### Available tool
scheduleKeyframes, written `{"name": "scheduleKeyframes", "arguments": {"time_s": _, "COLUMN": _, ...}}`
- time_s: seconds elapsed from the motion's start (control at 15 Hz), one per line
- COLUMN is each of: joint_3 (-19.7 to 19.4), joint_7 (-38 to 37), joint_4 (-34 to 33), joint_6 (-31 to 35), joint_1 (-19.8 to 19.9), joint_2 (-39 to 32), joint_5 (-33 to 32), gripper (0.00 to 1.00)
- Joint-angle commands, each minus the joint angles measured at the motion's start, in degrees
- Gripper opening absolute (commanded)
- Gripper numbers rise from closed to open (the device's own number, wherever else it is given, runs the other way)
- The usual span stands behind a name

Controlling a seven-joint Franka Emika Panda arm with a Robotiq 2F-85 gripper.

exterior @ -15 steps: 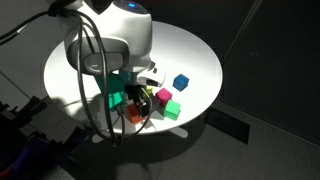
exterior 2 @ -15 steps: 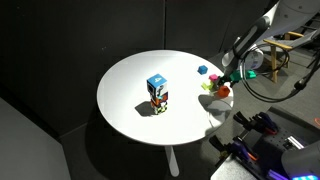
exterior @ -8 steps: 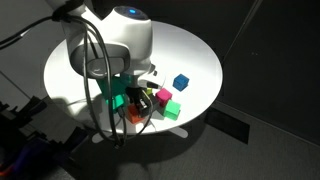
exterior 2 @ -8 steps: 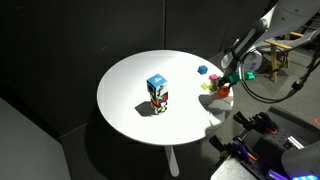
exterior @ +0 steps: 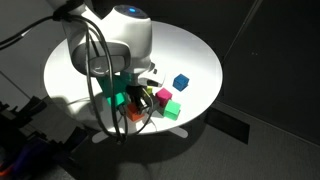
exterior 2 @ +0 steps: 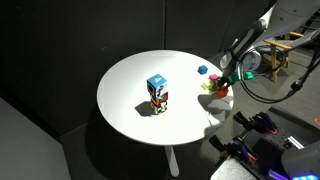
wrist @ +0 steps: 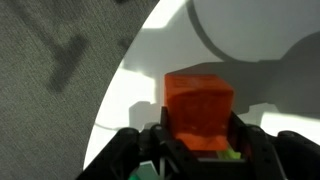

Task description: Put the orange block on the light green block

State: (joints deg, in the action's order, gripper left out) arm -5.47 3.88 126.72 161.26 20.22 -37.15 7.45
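The orange block point(wrist: 198, 100) fills the middle of the wrist view, and my gripper point(wrist: 200, 135) is shut on it, one dark finger on each side. In both exterior views the gripper point(exterior: 135, 106) point(exterior 2: 222, 84) reaches down to the orange block point(exterior: 133, 116) point(exterior 2: 224, 91) near the rim of the round white table point(exterior: 200, 50). The light green block point(exterior: 172, 110) lies on the table just beside the grasp; a sliver of it point(wrist: 232, 152) shows below the orange block. I cannot tell whether the orange block is off the table.
A deeper green block point(exterior: 118, 98), a magenta block point(exterior: 163, 97) and a blue block point(exterior: 181, 82) crowd round the gripper. A small stack of blocks point(exterior 2: 157, 92) stands mid-table. Cables hang from the arm, and the table's edge is close.
The jaws have closed onto the orange block. The arm has barely moved, and the other blocks lie where they were.
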Motion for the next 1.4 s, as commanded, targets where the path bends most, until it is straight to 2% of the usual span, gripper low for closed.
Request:
{"name": "scheduleKeyframes", "arguments": {"time_s": 0.0, "joint_3": -0.8, "joint_7": -0.2, "joint_4": 0.4, "joint_6": -2.2, "joint_1": -2.0, "joint_2": 2.1, "joint_5": -1.0, "gripper": 0.29}}
{"name": "scheduleKeyframes", "arguments": {"time_s": 0.87, "joint_3": -1.5, "joint_7": -1.0, "joint_4": -1.8, "joint_6": -10.8, "joint_1": -7.5, "joint_2": 7.3, "joint_5": -1.9, "gripper": 0.29}}
{"name": "scheduleKeyframes", "arguments": {"time_s": 1.33, "joint_3": -0.9, "joint_7": -0.8, "joint_4": -6.4, "joint_6": -10.1, "joint_1": -7.8, "joint_2": 7.2, "joint_5": -1.0, "gripper": 0.29}}
